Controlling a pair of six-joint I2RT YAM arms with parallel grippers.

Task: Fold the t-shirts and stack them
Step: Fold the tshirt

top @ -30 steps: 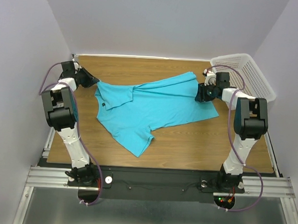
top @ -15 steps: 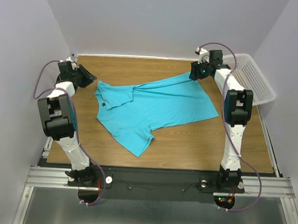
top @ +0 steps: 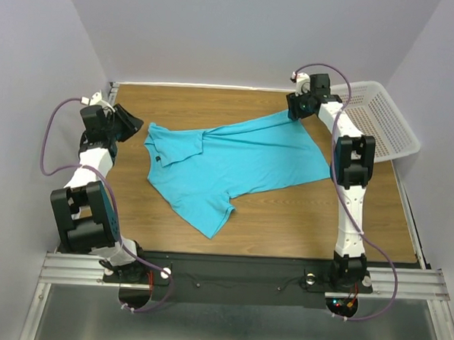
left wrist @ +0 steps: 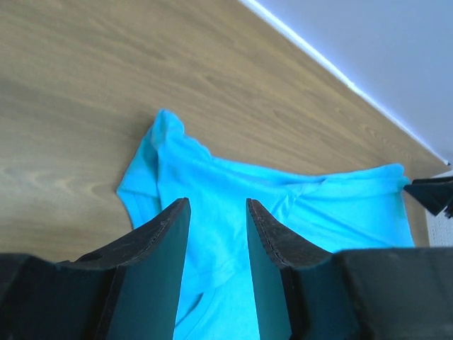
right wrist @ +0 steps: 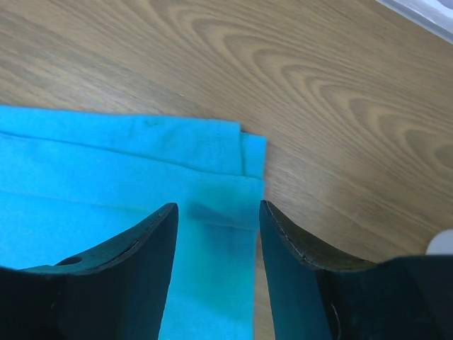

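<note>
Parting over the last second, the left gripper [left wrist: 216,207] has let go of the t-shirt [top: 235,166]. Its fingers [left wrist: 159,248] now stand apart with nothing between them but a view down onto turquoise cloth. From the wrist camera the shoulder and sleeve edge spread out ahead of the tips, toward 12 o'clock. Whether the tips touch the fabric I cannot tell.

From above, this gripper sits just beside the shirt's 9 o'clock end. Its arm has drawn back toward the near-left of the table [top: 285,219].

The right gripper [right wrist: 218,209] has moved more. A second ago it was at the garment's 3 o'clock edge; now it hangs over the far hem corner, at about 1 o'clock of the shirt. Its fingers [right wrist: 141,262] are apart and straddle that corner without clamping it. A doubled-over strip of hem shows between and beyond them, with bare wood off to 3 o'clock.

So the spreading pull looks finished. The garment lies flat but slanted, collar toward 9 o'clock, one sleeve pointing to 6 o'clock and the hem toward 3 o'clock. The far side, with its sleeve, is already folded over onto the body, and the right side seems set up for the next pinch. The white basket [top: 375,109] stands beyond it at 2 o'clock.
</note>
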